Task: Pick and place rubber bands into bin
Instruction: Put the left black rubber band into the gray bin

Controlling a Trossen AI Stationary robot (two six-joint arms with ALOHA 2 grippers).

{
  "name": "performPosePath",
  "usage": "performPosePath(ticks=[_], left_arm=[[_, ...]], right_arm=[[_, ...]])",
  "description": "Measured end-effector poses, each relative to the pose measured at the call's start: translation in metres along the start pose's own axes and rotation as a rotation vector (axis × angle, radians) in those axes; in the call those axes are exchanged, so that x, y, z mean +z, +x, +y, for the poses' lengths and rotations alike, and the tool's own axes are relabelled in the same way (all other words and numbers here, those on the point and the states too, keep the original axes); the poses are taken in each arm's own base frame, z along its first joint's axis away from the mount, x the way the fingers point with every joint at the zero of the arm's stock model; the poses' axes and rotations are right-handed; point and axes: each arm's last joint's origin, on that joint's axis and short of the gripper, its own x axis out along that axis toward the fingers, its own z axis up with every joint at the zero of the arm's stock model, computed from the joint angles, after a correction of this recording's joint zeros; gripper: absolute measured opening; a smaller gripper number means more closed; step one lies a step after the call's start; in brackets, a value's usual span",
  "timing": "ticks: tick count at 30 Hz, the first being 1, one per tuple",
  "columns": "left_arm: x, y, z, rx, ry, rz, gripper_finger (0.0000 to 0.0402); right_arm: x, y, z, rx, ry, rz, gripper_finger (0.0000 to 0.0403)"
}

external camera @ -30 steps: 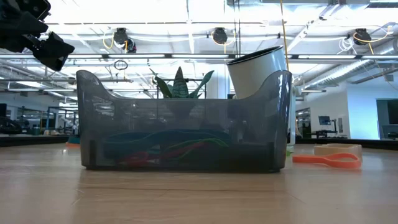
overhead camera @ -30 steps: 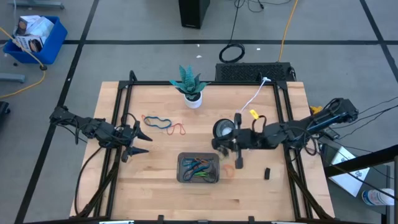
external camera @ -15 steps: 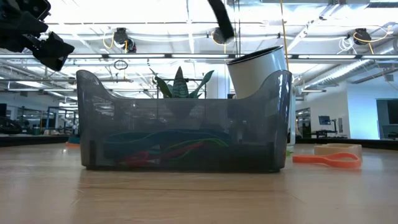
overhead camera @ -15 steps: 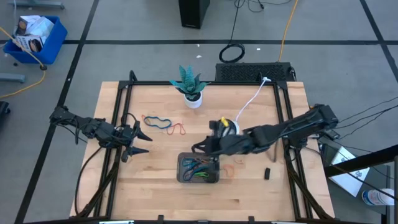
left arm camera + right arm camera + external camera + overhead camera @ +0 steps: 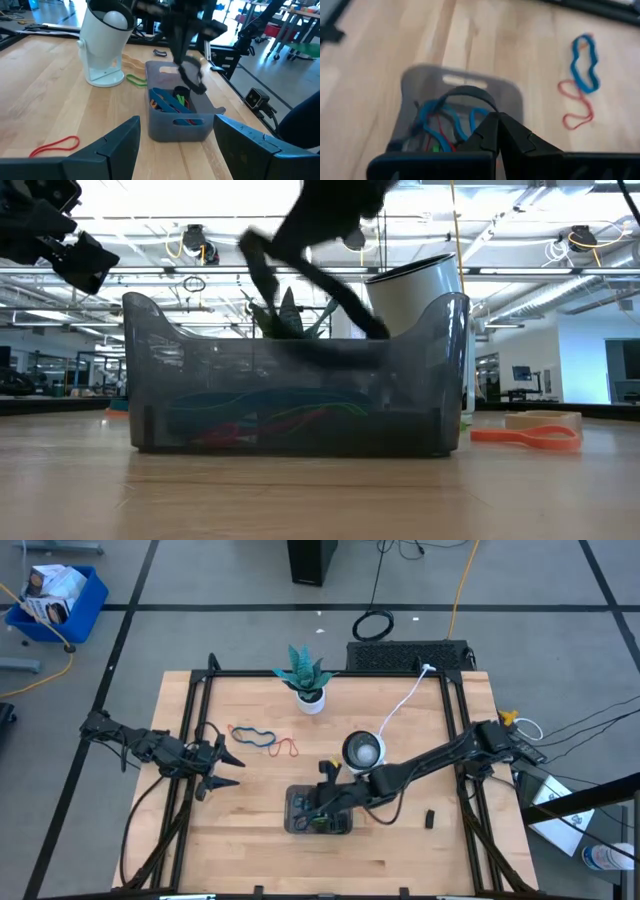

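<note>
The dark grey bin (image 5: 293, 823) stands at the table's middle near side with several blue, red and green rubber bands (image 5: 436, 117) in it. My right gripper (image 5: 322, 802) hangs over the bin, shut on a dark rubber band (image 5: 470, 93). A blue band (image 5: 255, 736) and a red band (image 5: 287, 749) lie flat on the table left of the bin's far side. My left gripper (image 5: 228, 760) waits open at the table's left, touching nothing. My right gripper pinches the dark band between its two fingertips (image 5: 492, 127). The fingers slant down from the table's right. The band's loop (image 5: 193, 80) hangs free below the tips over the bin's inside (image 5: 175, 97), clear of the table.
A round white-silver lamp (image 5: 362, 751) stands just right of the bin's far side, a potted plant (image 5: 305, 675) at the far middle, a white cable (image 5: 400, 705) behind the lamp. An orange band (image 5: 525, 437) lies right of the bin, a small black piece (image 5: 430, 818) farther right.
My right gripper has swung from beside the white lamp toward the table's left and near edge, sunk and tipped downward, ending over the bin. It has stayed shut. My left arm has kept still.
</note>
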Motion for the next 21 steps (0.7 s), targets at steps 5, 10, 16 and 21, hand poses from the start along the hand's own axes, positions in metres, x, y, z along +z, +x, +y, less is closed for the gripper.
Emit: performPosePath(ticks=[5, 10, 16, 21], left_arm=[[-0.002, 0.000, 0.000, 0.004, 0.001, 0.017, 0.0258], [-0.002, 0.000, 0.000, 0.004, 0.002, 0.018, 0.0257], [-0.002, 0.000, 0.000, 0.004, 0.002, 0.018, 0.0257], [-0.002, 0.000, 0.000, 0.004, 0.001, 0.018, 0.0257]], right_arm=[[-0.015, 0.025, 0.008, 0.032, 0.004, 0.072, 0.0000], [-0.028, 0.042, 0.014, 0.047, -0.014, 0.136, 0.0001], [-0.031, 0.047, 0.015, 0.044, -0.018, 0.145, 0.0019], [-0.030, 0.047, 0.014, 0.043, -0.016, 0.138, 0.0038]])
